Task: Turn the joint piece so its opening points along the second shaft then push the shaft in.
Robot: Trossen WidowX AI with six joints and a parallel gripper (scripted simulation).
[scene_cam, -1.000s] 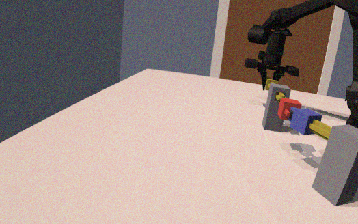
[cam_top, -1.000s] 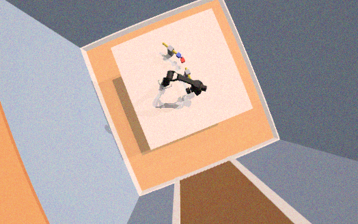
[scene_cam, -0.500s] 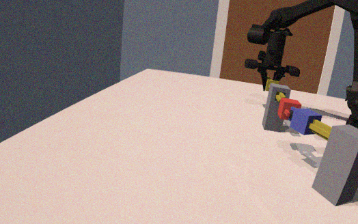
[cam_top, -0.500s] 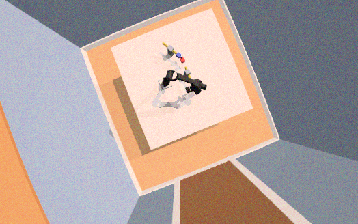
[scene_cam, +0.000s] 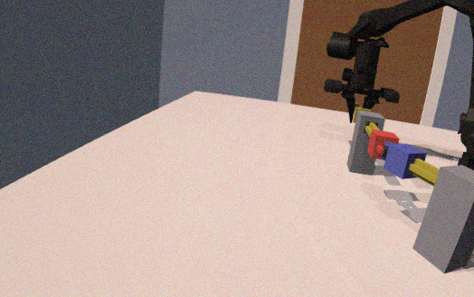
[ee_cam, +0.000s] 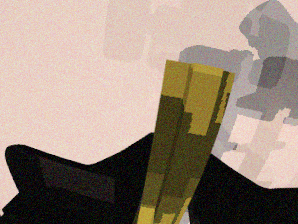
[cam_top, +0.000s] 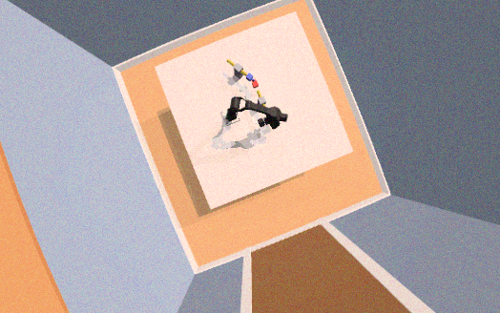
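The red joint piece [cam_top: 255,83] [scene_cam: 384,138] hangs hinged on the blue part [cam_top: 249,76] [scene_cam: 402,160] at the end of the first yellow shaft [scene_cam: 424,172], held by a grey block [cam_top: 238,69] [scene_cam: 443,213]. The second yellow shaft [cam_top: 259,93] [scene_cam: 371,129] [ee_cam: 202,97] passes through the other grey block [cam_top: 261,100] [scene_cam: 363,151]. Its front end points at the red piece; the top view shows a narrow gap between them. My gripper [scene_cam: 360,112] [ee_cam: 169,141] is shut on the second shaft's rear part, behind its block. The red piece's opening is hidden.
The black arm [cam_top: 258,108] [scene_cam: 389,18] reaches over the white table [cam_top: 310,138] [scene_cam: 181,204] from the side. Its upright part stands at the right edge of the exterior view, beside the row of blocks and shafts. Shadows lie under the parts.
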